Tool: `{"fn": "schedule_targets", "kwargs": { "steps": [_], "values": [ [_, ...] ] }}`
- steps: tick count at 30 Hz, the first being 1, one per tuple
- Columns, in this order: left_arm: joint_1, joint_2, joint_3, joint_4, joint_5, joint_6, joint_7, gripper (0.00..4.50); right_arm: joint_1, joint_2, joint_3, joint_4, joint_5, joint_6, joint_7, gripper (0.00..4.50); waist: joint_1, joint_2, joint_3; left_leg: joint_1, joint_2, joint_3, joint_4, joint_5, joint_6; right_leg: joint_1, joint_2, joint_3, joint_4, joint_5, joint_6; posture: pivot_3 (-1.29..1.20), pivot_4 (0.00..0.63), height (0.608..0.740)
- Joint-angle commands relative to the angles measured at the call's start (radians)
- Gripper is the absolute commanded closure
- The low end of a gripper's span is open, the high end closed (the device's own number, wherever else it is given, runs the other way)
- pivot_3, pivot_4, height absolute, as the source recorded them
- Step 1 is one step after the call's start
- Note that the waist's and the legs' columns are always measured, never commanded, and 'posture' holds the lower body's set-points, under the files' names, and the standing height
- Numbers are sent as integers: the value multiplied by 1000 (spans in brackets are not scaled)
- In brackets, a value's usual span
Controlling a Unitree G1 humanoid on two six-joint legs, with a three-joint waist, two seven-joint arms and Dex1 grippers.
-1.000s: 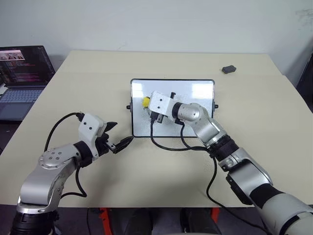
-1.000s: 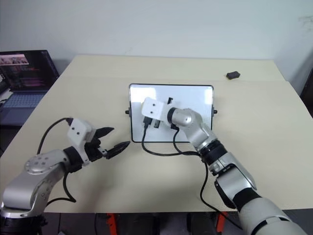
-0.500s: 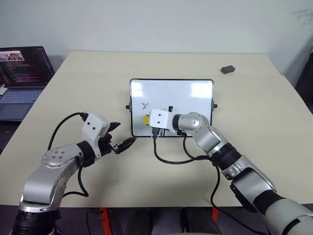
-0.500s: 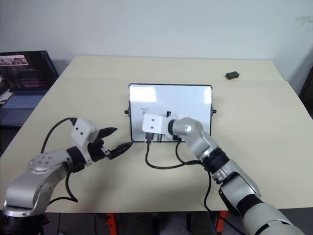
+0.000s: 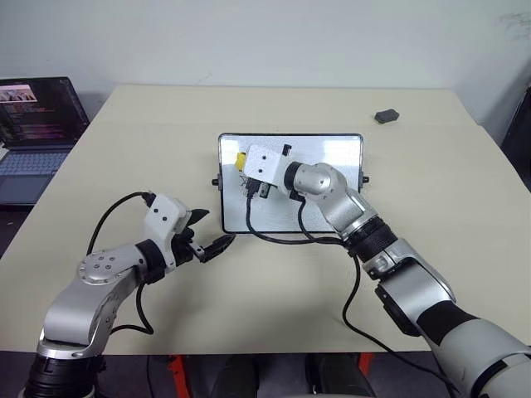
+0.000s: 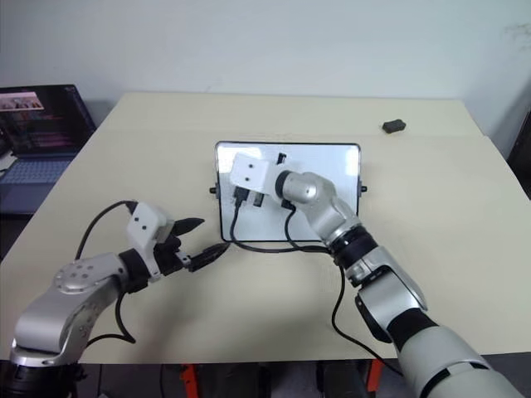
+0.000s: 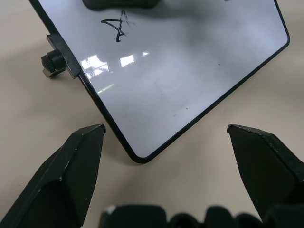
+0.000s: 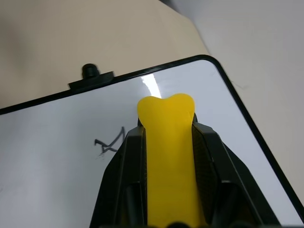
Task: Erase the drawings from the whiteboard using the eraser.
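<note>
The right end effector [image 8: 168, 156] is clenched on the eraser [image 8: 167, 128], held over the whiteboard's [image 5: 332, 178] left part beside one remaining drawing [image 8: 110, 142] — possibly just clear of the surface. The left end effector [image 7: 166, 142] waits released by the near corner, likely to steady it.

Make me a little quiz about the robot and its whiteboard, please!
1. True or false: the right pincer is squeezing the yellow eraser.
2. What lies far off near the table's back right corner: A) a cup, B) a small dark grey lump, C) a pen?
3. Is the left pincer, near the whiteboard corner, open or shut?

Key: 1 true. 2 B. 3 open, holding nothing.
</note>
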Motion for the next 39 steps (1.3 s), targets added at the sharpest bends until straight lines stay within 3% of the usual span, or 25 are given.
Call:
{"fn": "schedule_targets", "kwargs": {
  "steps": [1, 6, 13, 27, 33, 39],
  "values": [
    [-6, 0, 12, -34, -9, 1, 5, 0, 38, -17, 28, -23, -13, 20, 62, 3527, 0, 0, 0, 1, 0, 0, 0, 0, 0, 0, 0, 0, 0, 0, 0, 0, 150, 740],
    [-3, -1, 12, -38, -9, 5, 5, 0, 46, -26, 34, -48, -16, 38, 98, 3527, 0, 0, 0, 1, 0, 0, 0, 0, 0, 1, 0, 0, 1, 0, 0, 0, 150, 740],
    [-5, -2, 10, -39, -11, 7, 3, 0, -13, -19, -41, -22, -2, 6, -34, 3527, 0, 0, 0, 1, 0, 0, 0, 0, 0, 1, 0, 0, 1, 0, 0, 0, 150, 740],
    [-1, -2, 5, -43, -13, 8, 0, 0, 224, -134, 52, -233, -1, 148, 222, 3528, 5, 0, -1, 3, 0, -1, 1, 0, 0, 3, 0, -1, 1, 0, 0, 0, 150, 740],
    [1, -4, 3, -41, -11, 6, 0, 0, 148, -74, -43, -228, 38, 127, 119, 3529, 3, 0, 0, 3, 0, -1, 1, 0, 0, 2, 0, -1, 2, 0, 0, 0, 150, 740],
    [8, -12, 2, -45, -6, -1, 5, 0, 14, -18, -95, -77, 44, 65, -25, 3529, 2, 0, 0, 2, 0, -1, 0, 0, 0, 1, 0, -1, 1, 0, 0, 0, 150, 740]
  ]
}}
